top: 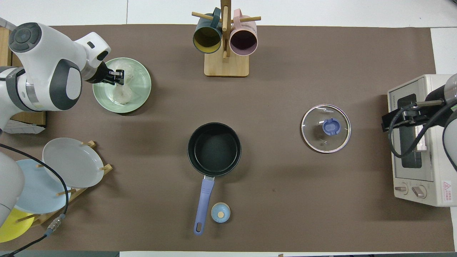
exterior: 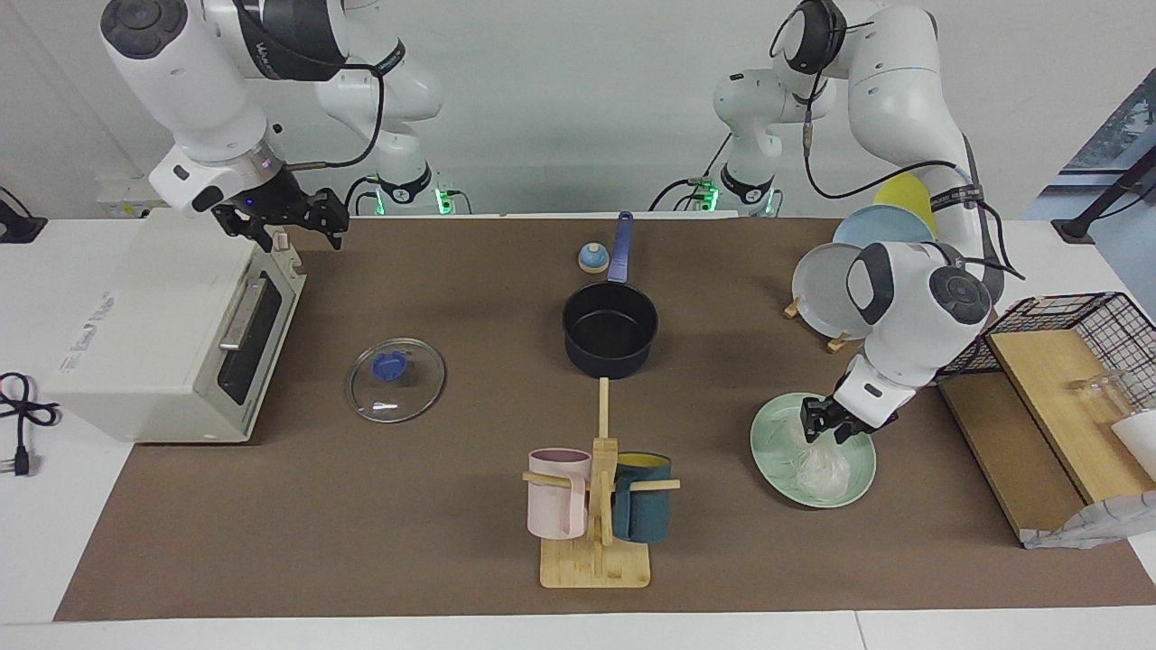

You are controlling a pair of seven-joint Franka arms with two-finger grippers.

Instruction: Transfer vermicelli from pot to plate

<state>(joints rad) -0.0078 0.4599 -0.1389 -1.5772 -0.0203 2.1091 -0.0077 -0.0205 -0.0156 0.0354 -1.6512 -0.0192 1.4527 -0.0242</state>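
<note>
The vermicelli lies as a loose white bundle on the mint-green plate, toward the left arm's end of the table. Some strands rise toward my left gripper, which hangs low over the plate. In the overhead view the left gripper is over the plate and beside the vermicelli. The dark navy pot stands mid-table with nothing in it, its blue handle pointing toward the robots. My right gripper is open and holds nothing, up over the toaster oven's top edge.
A glass lid lies between the pot and the toaster oven. A wooden mug rack with a pink and a teal mug stands farther out than the pot. A plate rack, a wire basket and boards are at the left arm's end. A small blue cap lies by the pot handle.
</note>
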